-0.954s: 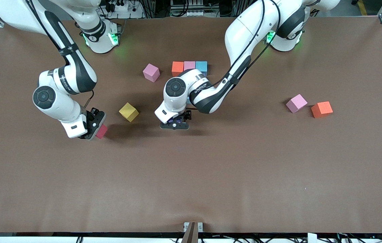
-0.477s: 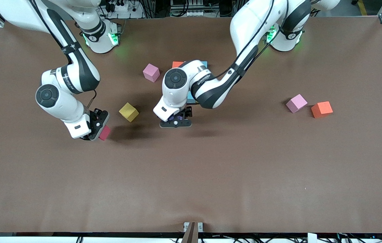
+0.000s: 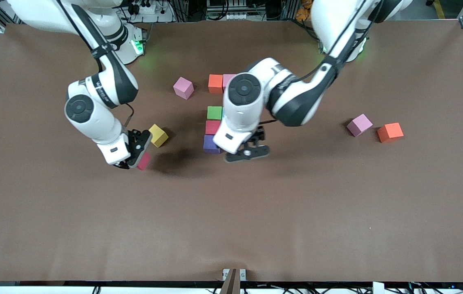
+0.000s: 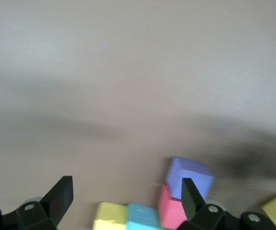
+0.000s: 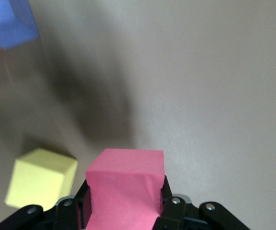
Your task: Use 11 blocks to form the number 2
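A: Where is the red block (image 3: 144, 161)?
B: Clenched in the right hand (image 3: 136, 160), above the bench (image 3: 337, 204); the partial number 2 (image 3: 213, 130) lies toward the left arm's end.
A: Left hand (image 3: 247, 152)?
B: Released, empty, beside the purple block (image 3: 211, 145).

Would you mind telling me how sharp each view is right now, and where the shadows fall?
Front view: sharp and evenly lit, with soft dark shadows on the table beside the right gripper and left gripper. Left wrist view: smeared with blur, the purple block soft-edged, a dark shadow patch beside it. Right wrist view: the held red block is fairly crisp, the yellow block blurred, a broad shadow above them.
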Robot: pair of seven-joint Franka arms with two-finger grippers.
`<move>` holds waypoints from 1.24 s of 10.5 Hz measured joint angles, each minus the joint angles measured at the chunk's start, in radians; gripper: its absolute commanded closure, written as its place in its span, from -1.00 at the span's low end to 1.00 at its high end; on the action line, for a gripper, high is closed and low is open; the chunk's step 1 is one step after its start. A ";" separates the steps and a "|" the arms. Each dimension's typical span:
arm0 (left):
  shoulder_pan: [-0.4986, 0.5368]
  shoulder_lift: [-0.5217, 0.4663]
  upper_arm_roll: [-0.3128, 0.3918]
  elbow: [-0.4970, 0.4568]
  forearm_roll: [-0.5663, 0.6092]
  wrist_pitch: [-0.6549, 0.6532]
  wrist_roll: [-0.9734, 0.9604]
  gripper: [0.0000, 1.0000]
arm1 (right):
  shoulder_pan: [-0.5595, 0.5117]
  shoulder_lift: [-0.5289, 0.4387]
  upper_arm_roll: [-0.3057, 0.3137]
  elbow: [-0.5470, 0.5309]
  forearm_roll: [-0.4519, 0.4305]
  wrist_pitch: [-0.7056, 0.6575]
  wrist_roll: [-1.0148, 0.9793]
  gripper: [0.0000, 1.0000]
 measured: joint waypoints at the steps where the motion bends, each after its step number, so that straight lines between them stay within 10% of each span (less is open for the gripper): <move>1: 0.048 -0.030 0.001 0.000 0.000 -0.066 0.006 -1.00 | 0.036 0.000 0.001 0.011 0.001 -0.001 0.063 -0.03; 5: 0.240 -0.109 0.006 -0.008 0.002 -0.273 0.171 -1.00 | 0.171 0.002 0.002 0.051 0.006 -0.037 0.339 -0.01; 13: 0.544 -0.230 0.004 -0.208 0.062 -0.228 0.473 -1.00 | 0.409 0.115 -0.054 0.286 0.011 -0.219 0.883 0.00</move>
